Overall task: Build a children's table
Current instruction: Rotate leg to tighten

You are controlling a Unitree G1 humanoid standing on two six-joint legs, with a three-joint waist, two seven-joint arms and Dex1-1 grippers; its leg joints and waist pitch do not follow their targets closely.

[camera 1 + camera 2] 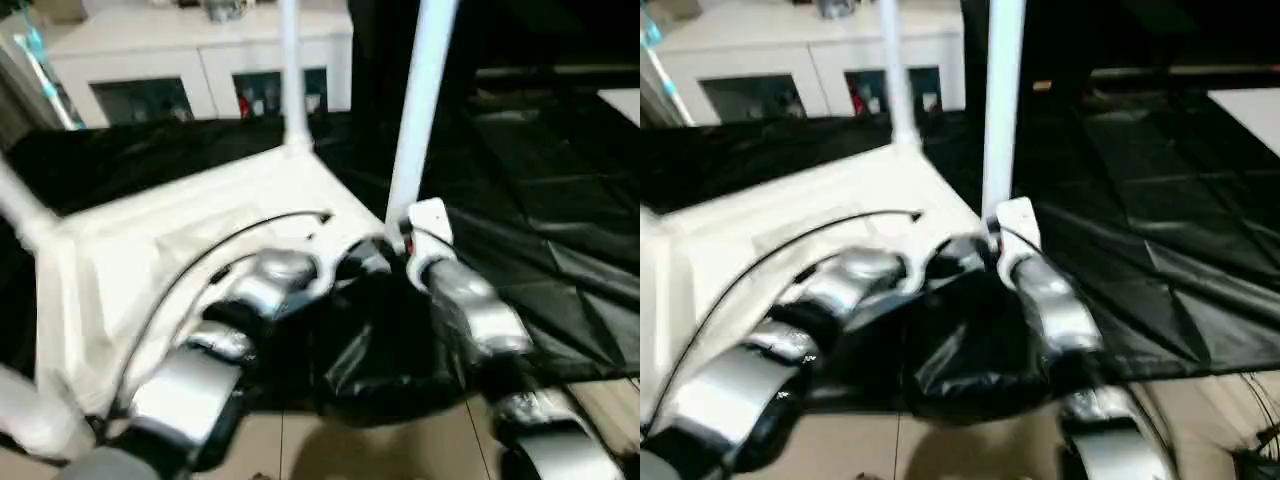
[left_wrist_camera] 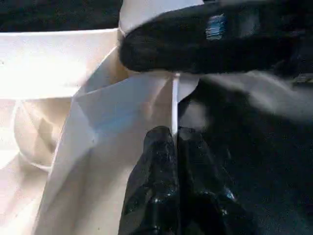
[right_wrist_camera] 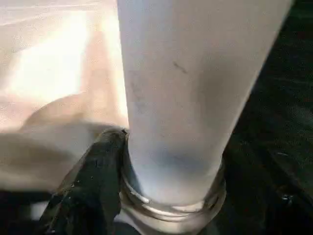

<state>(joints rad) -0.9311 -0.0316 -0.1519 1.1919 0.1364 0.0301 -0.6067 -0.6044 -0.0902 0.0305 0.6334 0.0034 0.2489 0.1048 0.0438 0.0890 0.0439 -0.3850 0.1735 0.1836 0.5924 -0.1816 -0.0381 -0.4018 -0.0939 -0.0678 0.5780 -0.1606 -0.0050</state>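
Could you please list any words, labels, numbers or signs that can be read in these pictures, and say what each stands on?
No text can be read anywhere.
A small blue patch on the right gripper, seen from the left wrist, may be a label, but it is too blurred to read.
The table top and the near leg show no print.

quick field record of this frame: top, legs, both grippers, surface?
top: white tabletop upside down on the black cover
legs: near-corner leg upright in its socket; far leg upright too
left gripper: fingers shut, at the top's rim
right gripper: at the near leg's base, one finger against it
background: white cabinet
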